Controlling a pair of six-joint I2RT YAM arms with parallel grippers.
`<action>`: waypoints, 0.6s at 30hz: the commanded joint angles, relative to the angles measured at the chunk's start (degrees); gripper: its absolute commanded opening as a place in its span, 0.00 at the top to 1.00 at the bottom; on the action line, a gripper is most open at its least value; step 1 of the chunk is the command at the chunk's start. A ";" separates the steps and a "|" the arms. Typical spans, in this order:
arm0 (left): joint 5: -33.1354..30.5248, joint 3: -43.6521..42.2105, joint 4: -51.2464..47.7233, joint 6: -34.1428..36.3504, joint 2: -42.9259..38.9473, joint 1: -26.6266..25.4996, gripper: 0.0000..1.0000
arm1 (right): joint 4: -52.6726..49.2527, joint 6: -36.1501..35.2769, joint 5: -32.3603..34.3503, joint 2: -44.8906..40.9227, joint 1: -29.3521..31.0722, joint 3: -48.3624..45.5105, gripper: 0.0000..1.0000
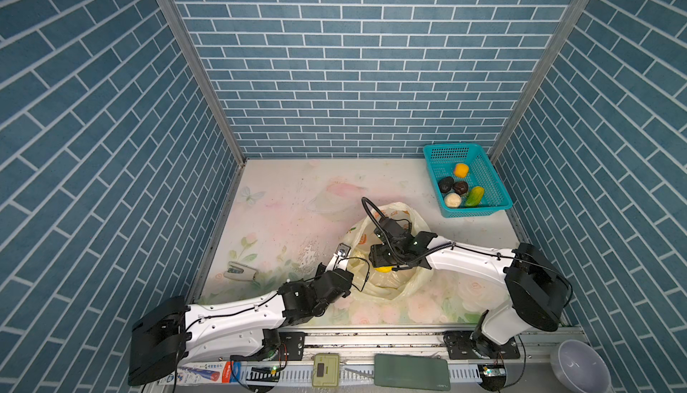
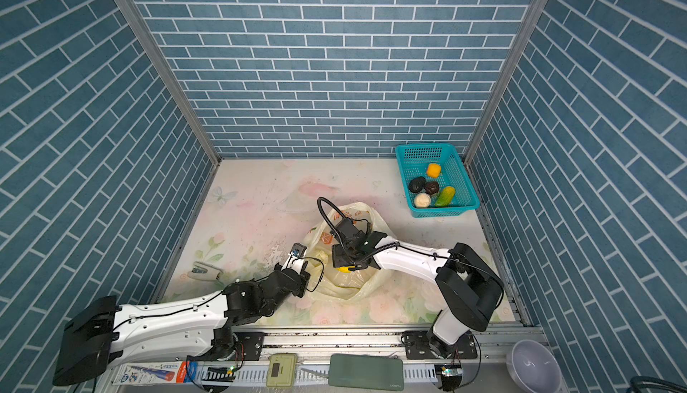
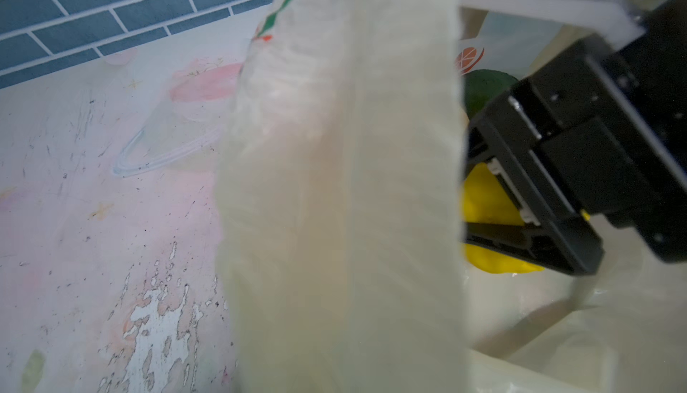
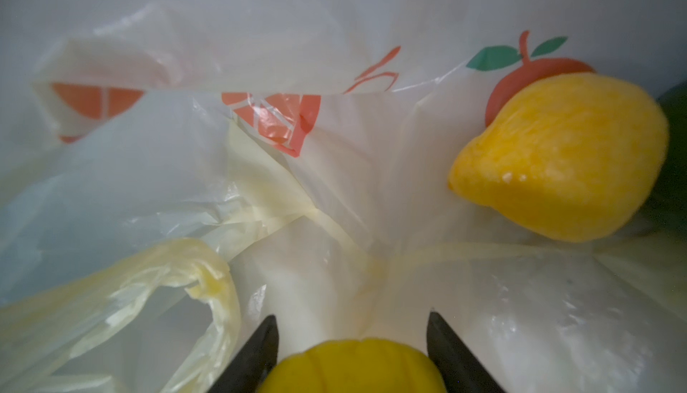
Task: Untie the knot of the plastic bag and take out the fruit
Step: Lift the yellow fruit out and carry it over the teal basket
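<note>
In a top view, our left gripper [image 1: 342, 251] is clenched on the plastic bag [image 1: 394, 287] near the worktop's [image 1: 279, 224] front edge, holding its mouth open. The left wrist view shows the raised plastic. In the right wrist view, our right gripper [image 4: 352, 315] grasps a yellow fruit [image 4: 353, 367] inside the bag.

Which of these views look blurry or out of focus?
Left wrist view: the plastic bag fills the middle, soft and smeared. Right wrist view: the yellow fruit nearest the lens is blurred, the orange-yellow fruit sharper. Both top views: sharp throughout.
</note>
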 commanded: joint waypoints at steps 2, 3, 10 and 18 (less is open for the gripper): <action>-0.78 1.73 0.81 0.33 0.32 0.05 1.00 | -5.94 -1.41 -1.59 -6.52 -0.02 1.93 0.40; -1.02 2.02 0.71 0.28 0.36 0.10 1.00 | -7.22 -1.50 -2.53 -7.94 -0.07 2.09 0.41; -1.85 4.20 -1.81 -0.19 1.02 0.03 1.00 | -15.66 -1.14 -5.62 -19.04 -0.06 3.54 0.41; -3.11 6.18 -5.61 -1.86 1.42 0.08 1.00 | -23.73 -3.14 -6.97 -26.85 -5.19 12.13 0.41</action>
